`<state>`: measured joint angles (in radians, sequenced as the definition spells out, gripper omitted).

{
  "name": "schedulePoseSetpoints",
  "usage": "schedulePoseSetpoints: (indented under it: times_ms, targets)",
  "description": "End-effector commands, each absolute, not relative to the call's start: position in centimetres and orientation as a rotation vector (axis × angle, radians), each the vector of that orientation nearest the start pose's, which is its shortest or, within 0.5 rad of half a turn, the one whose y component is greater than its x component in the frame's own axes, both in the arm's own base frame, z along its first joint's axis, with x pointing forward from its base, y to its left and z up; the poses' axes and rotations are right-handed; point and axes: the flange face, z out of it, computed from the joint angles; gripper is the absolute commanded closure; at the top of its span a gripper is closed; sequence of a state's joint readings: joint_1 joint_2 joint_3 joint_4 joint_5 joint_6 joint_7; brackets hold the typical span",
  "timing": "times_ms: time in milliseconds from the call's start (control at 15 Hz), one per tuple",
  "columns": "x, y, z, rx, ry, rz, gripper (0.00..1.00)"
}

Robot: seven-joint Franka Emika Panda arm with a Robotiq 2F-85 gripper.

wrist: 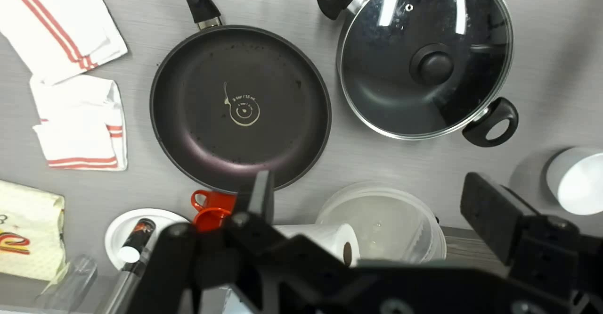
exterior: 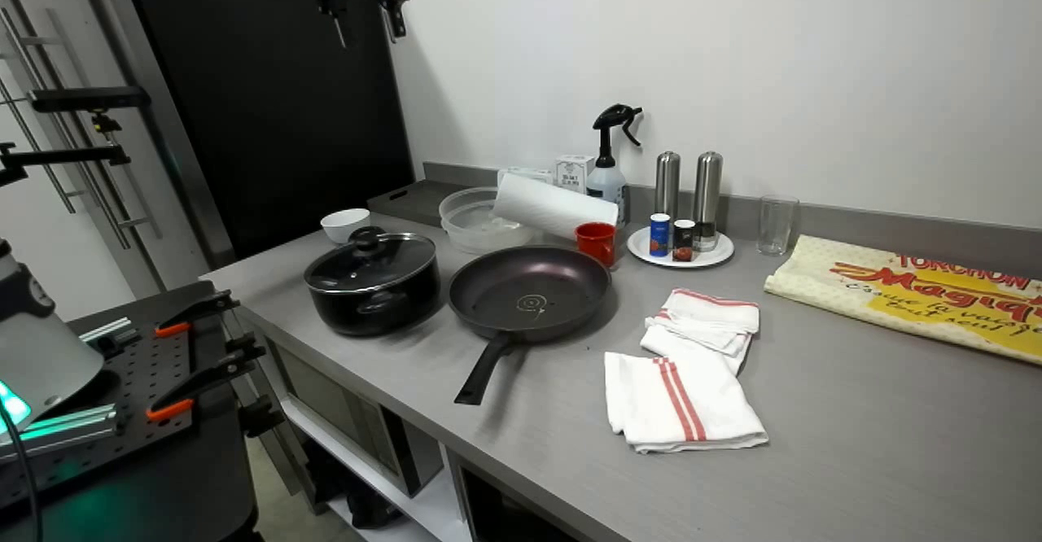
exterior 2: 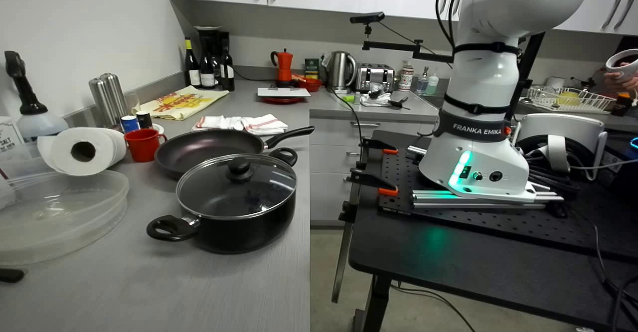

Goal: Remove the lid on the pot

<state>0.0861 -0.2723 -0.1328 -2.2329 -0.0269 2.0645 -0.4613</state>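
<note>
The clear glass lid (exterior: 399, 257) with a metal rim and dark knob sits flat on the black pot (exterior: 358, 310) near the counter's edge. In an exterior view the lid (exterior 2: 269, 192) and the pot (exterior 2: 244, 235) with its two side handles are close to the camera. In the wrist view the lid (wrist: 391, 83) is at the upper right, with the pot's handle (wrist: 492, 124) sticking out below it. My gripper (exterior: 368, 41) hangs high above the counter, well apart from the pot. In the wrist view my gripper (wrist: 368, 176) is wide open with nothing between its fingers.
A black frying pan (exterior: 529, 290) stands beside the pot, handle toward the counter's front. Behind are clear plastic containers (exterior: 480, 233), a paper towel roll (exterior: 553, 207), a red mug (exterior: 596, 241) and a white bowl (exterior: 346, 225). White towels (exterior: 692, 404) lie past the pan.
</note>
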Motion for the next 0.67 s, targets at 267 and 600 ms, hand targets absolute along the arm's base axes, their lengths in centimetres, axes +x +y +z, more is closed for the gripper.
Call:
schedulePoseSetpoints:
  times_ms: [267, 600]
  targets:
    - [52.9, 1.4, 42.8, -2.977, -1.04, -0.023, 0.0]
    - [53.3, 4.2, 37.7, -2.848, -1.314, 0.116, 0.0]
